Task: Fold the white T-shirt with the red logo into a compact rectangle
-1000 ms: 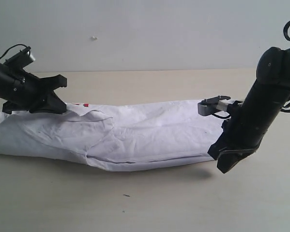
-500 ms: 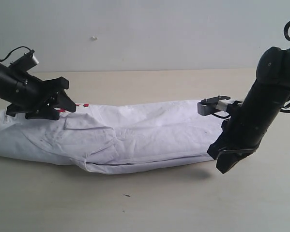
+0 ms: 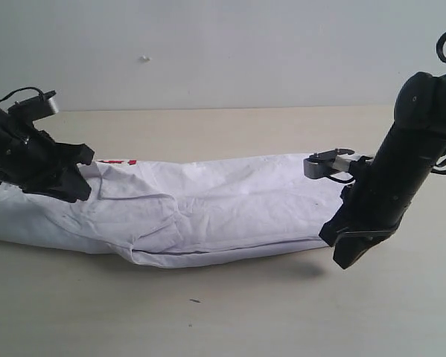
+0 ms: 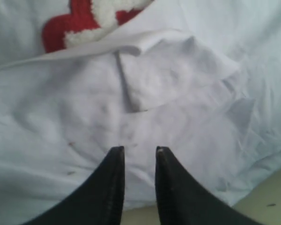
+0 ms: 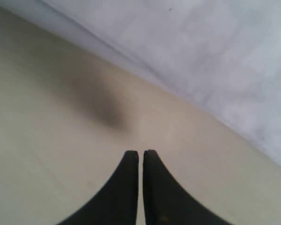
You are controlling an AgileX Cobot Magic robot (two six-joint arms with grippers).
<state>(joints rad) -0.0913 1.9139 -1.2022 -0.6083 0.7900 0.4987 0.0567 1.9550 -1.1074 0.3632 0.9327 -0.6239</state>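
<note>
The white T-shirt [image 3: 223, 208] lies folded into a long crumpled band across the table. A bit of the red logo [image 3: 122, 161] peeks out at its far left edge, and the left wrist view shows the logo [image 4: 84, 18] half under a folded flap. My left gripper [image 3: 83, 175] hovers low over the shirt's left end; its jaws [image 4: 139, 149] stand narrowly open with nothing between them. My right gripper [image 3: 345, 256] is shut and empty beside the shirt's right end. In the right wrist view it [image 5: 140, 152] hangs above bare table next to the shirt's edge [image 5: 215, 61].
The tan table [image 3: 230, 312] stretches in front of the shirt and behind it up to a pale wall [image 3: 223, 52]. A small dark speck [image 3: 195, 301] lies on the table near the front.
My left gripper let go of the shirt's left flap, opened wide, then drew back left and lower with its jaws narrower. The flap settled flat. The right arm stayed still.
</note>
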